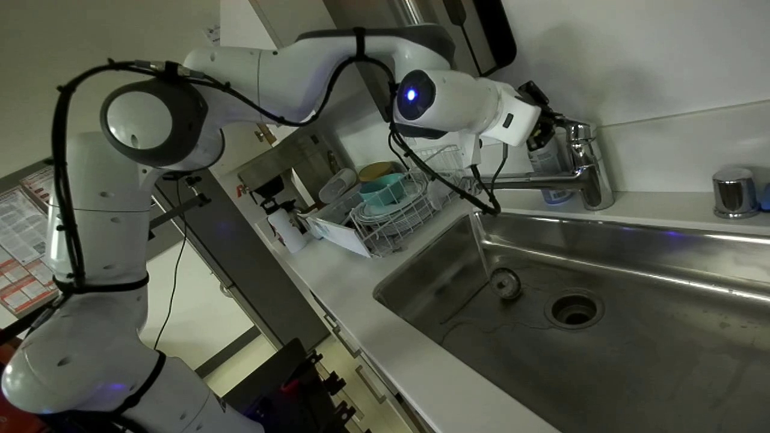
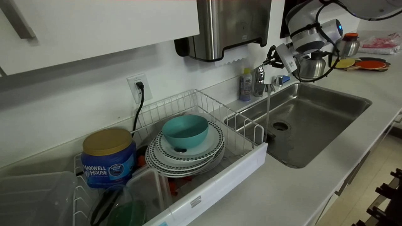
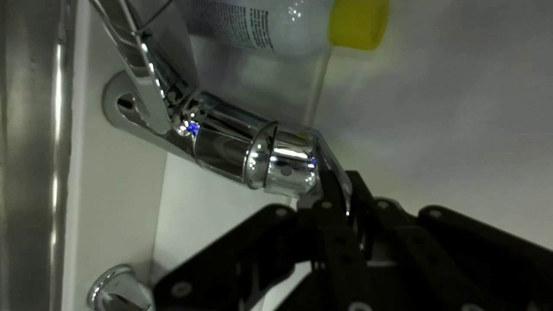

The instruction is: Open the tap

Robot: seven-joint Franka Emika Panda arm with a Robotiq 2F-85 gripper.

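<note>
The claw is clenched on the lever of the chrome tap, which stands on the counter between the metal sink and the wall, beside an upright yellow-capped bottle. In both exterior views a stream of water falls from the spout into the sink, where a small round metal piece lies near the drain. The white wire dish rack holds stacked patterned plates with a teal bowl on top, and a blue Maxwell House tub with a tan lid
</note>
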